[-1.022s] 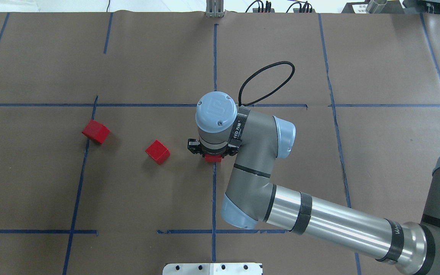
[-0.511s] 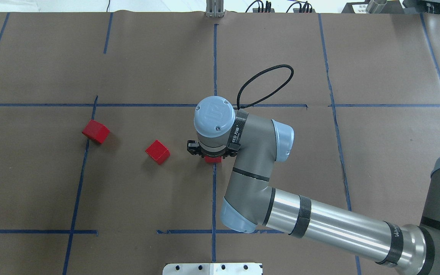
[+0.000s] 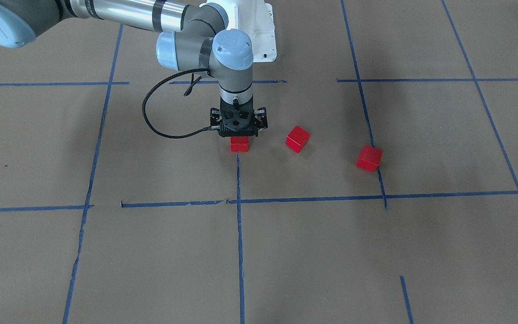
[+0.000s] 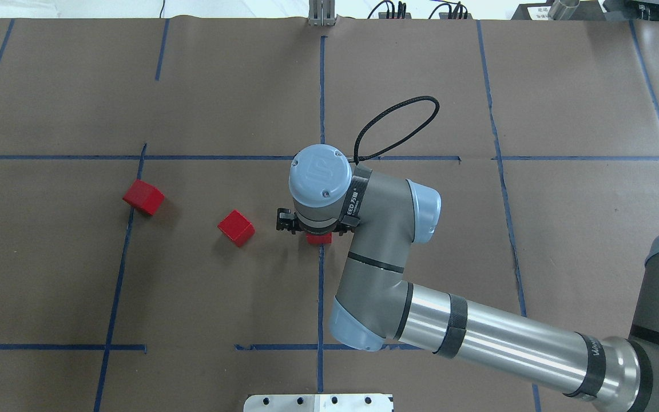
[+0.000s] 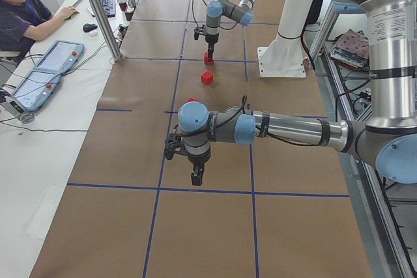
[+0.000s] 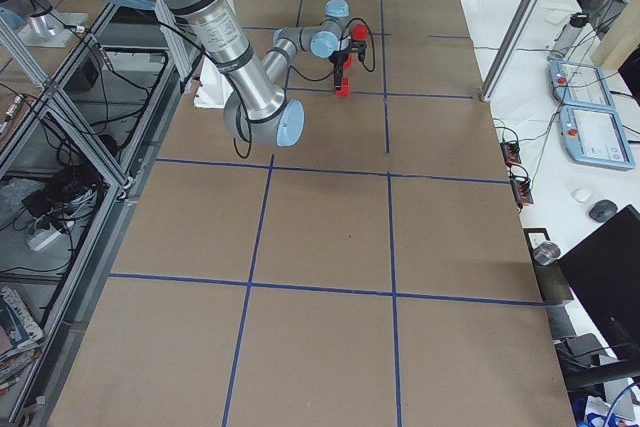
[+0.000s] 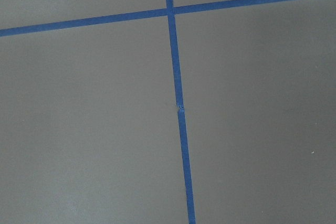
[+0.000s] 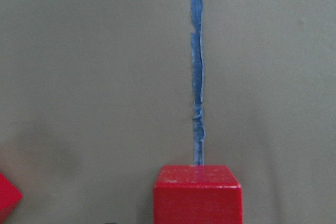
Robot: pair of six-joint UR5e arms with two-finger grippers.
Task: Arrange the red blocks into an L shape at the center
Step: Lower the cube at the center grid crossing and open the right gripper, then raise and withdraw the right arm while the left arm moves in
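Three red blocks lie on the brown paper. One red block [image 4: 319, 238] [image 3: 239, 144] sits at the centre, on a blue tape line, and fills the bottom of the right wrist view [image 8: 198, 192]. My right gripper [image 3: 239, 134] hangs straight over it, jaws spread, just above its top. A second red block [image 4: 236, 228] [image 3: 297, 139] lies turned, a short way toward my left. The third red block [image 4: 143, 197] [image 3: 369, 158] lies farther left on a tape line. My left gripper [image 5: 195, 177] hovers over bare paper at the table's left end; I cannot tell whether it is open.
Blue tape lines [image 4: 321, 86] divide the paper into squares. A white mounting plate [image 4: 318, 402] sits at the near edge. The right arm's cable [image 4: 398, 123] loops out beyond the wrist. An operator [image 5: 19, 4] sits at the far side with a teach pendant [image 5: 45, 76].
My right wrist has hardly moved. The centre block has stayed in place. The other two blocks have not moved.
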